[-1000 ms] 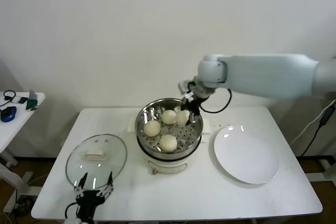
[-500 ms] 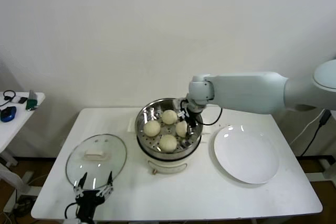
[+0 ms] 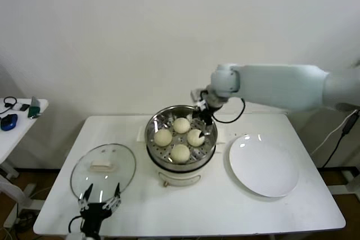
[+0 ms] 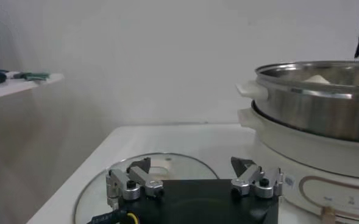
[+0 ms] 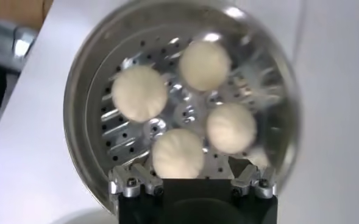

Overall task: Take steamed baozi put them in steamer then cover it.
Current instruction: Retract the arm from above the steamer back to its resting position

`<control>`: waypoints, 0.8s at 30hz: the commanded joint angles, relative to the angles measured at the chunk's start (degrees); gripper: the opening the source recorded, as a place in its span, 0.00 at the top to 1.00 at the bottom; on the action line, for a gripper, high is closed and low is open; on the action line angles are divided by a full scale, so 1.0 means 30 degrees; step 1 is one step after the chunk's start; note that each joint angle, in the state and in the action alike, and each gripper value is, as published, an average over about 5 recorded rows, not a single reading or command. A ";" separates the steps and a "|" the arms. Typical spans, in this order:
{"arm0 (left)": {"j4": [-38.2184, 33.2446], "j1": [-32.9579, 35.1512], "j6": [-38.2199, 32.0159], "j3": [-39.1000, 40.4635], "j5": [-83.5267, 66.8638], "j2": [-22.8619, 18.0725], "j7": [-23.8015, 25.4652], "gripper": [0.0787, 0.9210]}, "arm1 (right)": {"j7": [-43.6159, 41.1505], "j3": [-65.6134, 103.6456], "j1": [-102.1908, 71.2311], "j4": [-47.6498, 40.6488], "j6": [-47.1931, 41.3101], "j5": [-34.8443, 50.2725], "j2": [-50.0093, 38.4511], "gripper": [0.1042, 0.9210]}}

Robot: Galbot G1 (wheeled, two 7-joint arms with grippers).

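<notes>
The steamer (image 3: 181, 176) stands mid-table with several white baozi (image 3: 180, 153) resting on its perforated tray. My right gripper (image 3: 201, 122) hangs open just above the pot's far right rim, over the nearest baozi (image 3: 195, 137), and holds nothing. From the right wrist the steamer (image 5: 77, 122) fills the view, a baozi (image 5: 177, 153) lies loose on the tray below my right gripper (image 5: 193, 175). The glass cover (image 3: 103, 167) lies flat on the table left of the pot. My left gripper (image 3: 100, 202) waits open at the table's front edge, near the cover (image 4: 158, 172).
A white plate (image 3: 263, 167) lies bare on the table right of the steamer. A small side table (image 3: 17, 117) with a few items stands off to the far left. The white wall rises close behind the table.
My right gripper lowered a baozi into the right side of the tray, opened and let go of it, then rose back toward the far rim. The left arm stayed still.
</notes>
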 commanded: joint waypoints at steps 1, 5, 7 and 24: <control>-0.0011 -0.0313 -0.0115 0.0097 -0.0122 0.0251 0.0121 0.12 | 0.7855 0.8717 -0.3445 0.1657 -0.0849 0.2155 -0.6956 0.12; 0.0213 -0.0874 -0.0578 0.0215 -0.0248 0.0492 0.0286 0.12 | 1.1787 1.4556 -0.9292 0.3040 -0.0457 0.1406 -1.0106 0.12; 0.0335 -0.1252 -0.0787 0.0250 -0.0167 0.0535 0.0359 0.12 | 1.2880 1.7091 -1.2288 0.3757 0.0212 0.1373 -1.1543 0.12; 0.0440 -0.2485 -0.1977 0.0426 0.4551 0.1014 0.0448 0.12 | 1.1662 4.3178 -4.2305 0.5187 0.8902 -0.3060 -0.9005 0.12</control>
